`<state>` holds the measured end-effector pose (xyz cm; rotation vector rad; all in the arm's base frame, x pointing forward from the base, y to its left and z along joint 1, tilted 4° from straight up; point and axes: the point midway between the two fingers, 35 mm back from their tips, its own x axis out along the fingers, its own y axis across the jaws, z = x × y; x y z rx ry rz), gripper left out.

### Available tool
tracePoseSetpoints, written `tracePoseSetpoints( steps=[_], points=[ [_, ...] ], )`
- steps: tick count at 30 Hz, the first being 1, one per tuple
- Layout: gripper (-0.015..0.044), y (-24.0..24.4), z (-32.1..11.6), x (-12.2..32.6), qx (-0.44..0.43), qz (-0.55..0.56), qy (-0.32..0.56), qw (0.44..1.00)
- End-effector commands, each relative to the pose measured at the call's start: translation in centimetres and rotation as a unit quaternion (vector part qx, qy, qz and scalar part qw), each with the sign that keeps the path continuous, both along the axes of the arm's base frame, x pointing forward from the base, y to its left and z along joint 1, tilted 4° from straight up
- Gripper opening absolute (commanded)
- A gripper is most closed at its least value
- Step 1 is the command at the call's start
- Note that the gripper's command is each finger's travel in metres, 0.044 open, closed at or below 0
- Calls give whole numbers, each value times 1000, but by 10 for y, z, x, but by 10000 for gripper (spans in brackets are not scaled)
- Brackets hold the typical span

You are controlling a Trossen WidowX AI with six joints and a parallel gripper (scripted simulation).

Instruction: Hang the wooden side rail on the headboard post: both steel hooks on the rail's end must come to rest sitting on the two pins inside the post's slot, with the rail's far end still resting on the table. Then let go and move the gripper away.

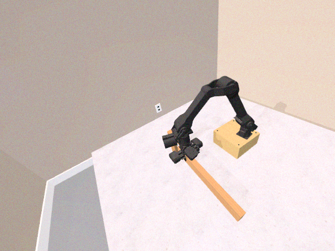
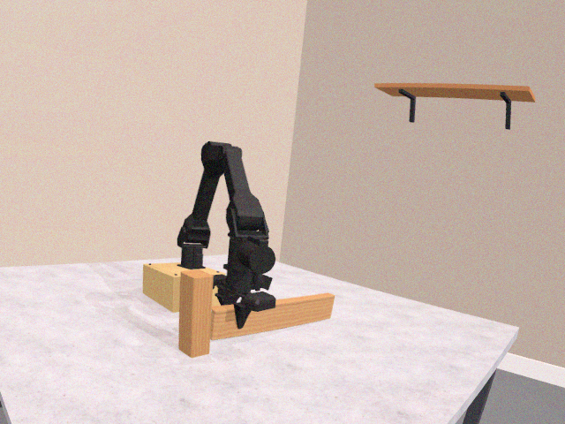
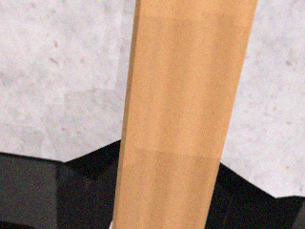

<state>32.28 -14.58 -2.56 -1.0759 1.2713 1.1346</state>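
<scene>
The wooden side rail (image 1: 216,189) (image 2: 297,312) (image 3: 186,86) stands on its narrow edge, its far end at the table. Its near end is right beside the upright headboard post (image 2: 194,314) (image 1: 169,132), with little or no gap visible in the exterior view. My gripper (image 1: 185,158) (image 2: 238,312) (image 3: 160,149) points down and is shut on the rail close to that near end, one finger on each side. The steel hooks, the slot and the pins are hidden, so I cannot tell whether the hooks sit on the pins. The arm covers much of the post in the top view.
The arm's base stands on a yellow wooden box (image 1: 225,139) (image 2: 159,287), behind the post in the exterior view. The pale table (image 1: 151,205) (image 2: 365,365) ends at a wall and at an open edge. A wall shelf (image 2: 455,90) hangs high at the right.
</scene>
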Motion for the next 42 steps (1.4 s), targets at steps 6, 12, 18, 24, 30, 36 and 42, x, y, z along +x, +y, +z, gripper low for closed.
tracePoseSetpoints(
  steps=[6, 12, 18, 24, 30, 36, 42],
  points=[
    [0, -3, 3, 2, -3, 3, -2, 1000],
    [0, -4, 3, 2, -3, 3, -2, 1000],
    [0, -4, 2, 2, -3, 3, -1, 1000],
    [0, -5, 1, 1, -3, 3, -1, 1000],
    [0, -5, 1, 0, -4, 3, -1, 1000],
    [0, -6, 1, 0, -4, 3, -1, 1000],
    [0, -7, 1, 0, -4, 3, -1, 1000]
  ],
)
